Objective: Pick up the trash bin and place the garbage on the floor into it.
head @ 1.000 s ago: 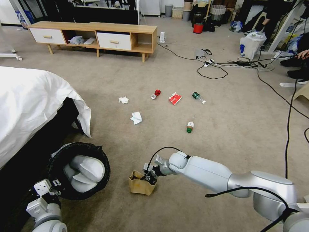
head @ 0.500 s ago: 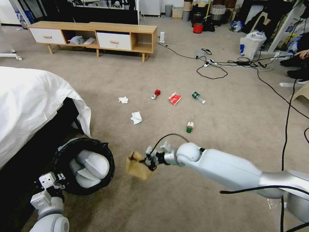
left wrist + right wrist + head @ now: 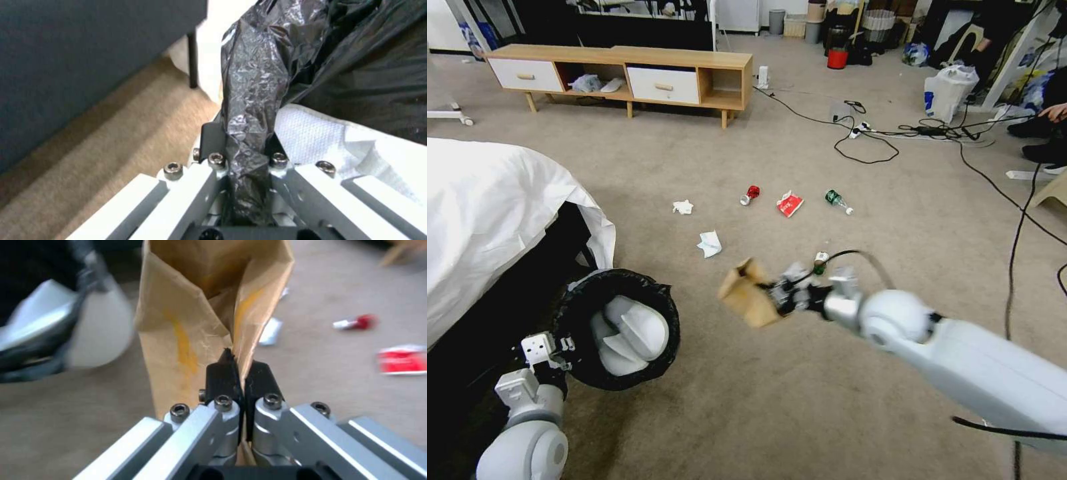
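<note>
My right gripper (image 3: 777, 300) has its jaws pinched tight on the edge of the brown paper bag (image 3: 747, 293), and I hold the bag up off the carpet (image 3: 747, 413), a little to the right of the trash bin (image 3: 617, 330). My left gripper (image 3: 242, 146) has its jaws closed on the black liner at the bin's rim. The bin sits low on my left, tipped toward me, next to the bed (image 3: 487, 213). Farther out on the carpet lie two white tissues (image 3: 710, 243), a crushed red can (image 3: 750, 195), a red wrapper (image 3: 789, 203) and two small bottles (image 3: 837, 200).
</note>
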Motion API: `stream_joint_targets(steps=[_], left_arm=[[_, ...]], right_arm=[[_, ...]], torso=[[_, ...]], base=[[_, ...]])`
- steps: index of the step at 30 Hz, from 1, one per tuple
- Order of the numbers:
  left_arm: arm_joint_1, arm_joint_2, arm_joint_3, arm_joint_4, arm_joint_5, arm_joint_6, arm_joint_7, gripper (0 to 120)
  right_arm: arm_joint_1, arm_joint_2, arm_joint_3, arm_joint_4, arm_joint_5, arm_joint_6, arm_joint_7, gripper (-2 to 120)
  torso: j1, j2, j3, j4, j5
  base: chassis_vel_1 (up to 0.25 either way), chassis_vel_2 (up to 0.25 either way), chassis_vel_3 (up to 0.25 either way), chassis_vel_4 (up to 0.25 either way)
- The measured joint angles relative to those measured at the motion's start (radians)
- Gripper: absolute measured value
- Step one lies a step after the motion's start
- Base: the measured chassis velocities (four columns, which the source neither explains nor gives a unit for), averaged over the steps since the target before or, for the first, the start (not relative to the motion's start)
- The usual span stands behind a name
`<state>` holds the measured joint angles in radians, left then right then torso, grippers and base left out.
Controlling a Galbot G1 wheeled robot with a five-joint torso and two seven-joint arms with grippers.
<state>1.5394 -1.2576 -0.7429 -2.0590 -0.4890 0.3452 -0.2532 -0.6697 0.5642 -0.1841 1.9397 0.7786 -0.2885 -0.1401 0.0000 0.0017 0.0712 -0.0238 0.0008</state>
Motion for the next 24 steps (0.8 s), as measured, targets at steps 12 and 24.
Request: stream_joint_targets(steps=[12, 24], left_arm=[[0.007, 0.081, 0.102, -0.047, -0.077, 0.17, -0.067, 1], [-0.005, 0.109, 0.234, -0.045, -0.081, 0.22, -0.096, 0]], right_arm=[[-0.215, -0.151, 0.344, 0.176, -0.004, 0.08, 0.018, 0], [-0.211, -0.168, 0.409, 0.26, 0.052, 0.118, 0.03, 0]], torso=[[0.0, 0.0, 0.0, 0.0011, -0.0009], [0.0, 0.0, 0.0, 0.0003, -0.0001]], base=[[0.0, 0.0, 0.0, 0.0], [0.0, 0.0, 0.0, 0.0]])
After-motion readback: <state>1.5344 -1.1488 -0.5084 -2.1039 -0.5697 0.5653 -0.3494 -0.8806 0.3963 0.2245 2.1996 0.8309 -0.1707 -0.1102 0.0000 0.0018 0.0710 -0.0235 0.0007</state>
